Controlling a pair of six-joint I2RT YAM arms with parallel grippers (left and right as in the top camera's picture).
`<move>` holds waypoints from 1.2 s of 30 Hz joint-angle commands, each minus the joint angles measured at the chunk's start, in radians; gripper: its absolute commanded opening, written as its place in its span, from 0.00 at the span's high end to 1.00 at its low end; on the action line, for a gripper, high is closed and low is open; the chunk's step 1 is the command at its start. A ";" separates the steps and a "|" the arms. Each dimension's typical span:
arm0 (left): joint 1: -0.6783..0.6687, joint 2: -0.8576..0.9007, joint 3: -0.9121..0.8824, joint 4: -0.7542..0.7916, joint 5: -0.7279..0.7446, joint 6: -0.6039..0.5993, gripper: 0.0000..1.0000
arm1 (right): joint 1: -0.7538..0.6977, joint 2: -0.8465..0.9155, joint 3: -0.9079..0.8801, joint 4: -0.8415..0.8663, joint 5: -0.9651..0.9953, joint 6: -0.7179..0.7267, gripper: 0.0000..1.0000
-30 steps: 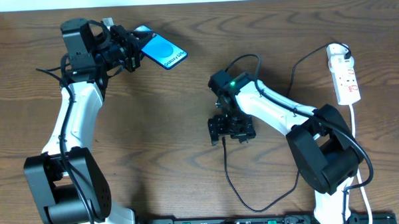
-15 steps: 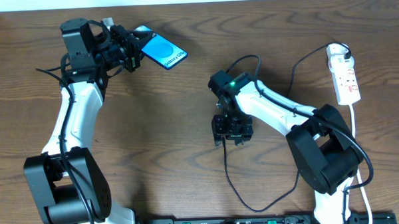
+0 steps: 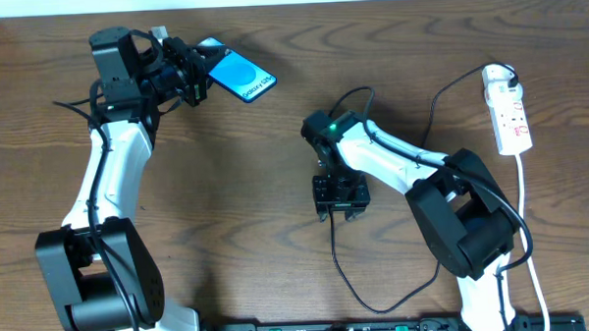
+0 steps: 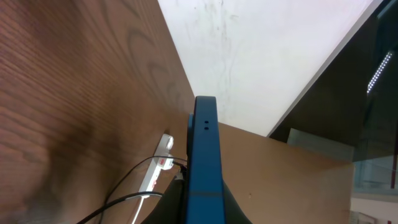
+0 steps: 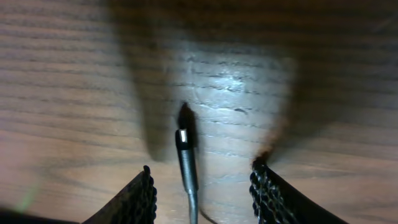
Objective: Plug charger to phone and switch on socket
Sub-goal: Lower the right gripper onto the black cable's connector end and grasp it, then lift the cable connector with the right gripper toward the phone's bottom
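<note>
The left gripper [image 3: 195, 75] was clamped on one end of the phone [image 3: 242, 81], holding it over the far left part of the table [image 3: 236, 187], blue screen facing up. The right gripper [image 3: 338, 201] hung at mid-table, its fingers [image 5: 142, 196] spread apart, the charger [image 5: 186, 152] tip lying between them, touching neither. The socket [image 3: 507, 109] lay far right

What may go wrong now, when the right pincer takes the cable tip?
The charger tip lies flat and slightly off-centre between the fingers of the open right pincer, so closing may roll or tilt it. The left pincer grips the phone by one end only; plugging may pivot it.
</note>
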 commanded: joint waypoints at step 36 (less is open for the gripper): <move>0.008 -0.024 0.008 0.005 0.035 0.010 0.93 | -0.055 0.069 0.068 0.077 0.002 -0.100 0.99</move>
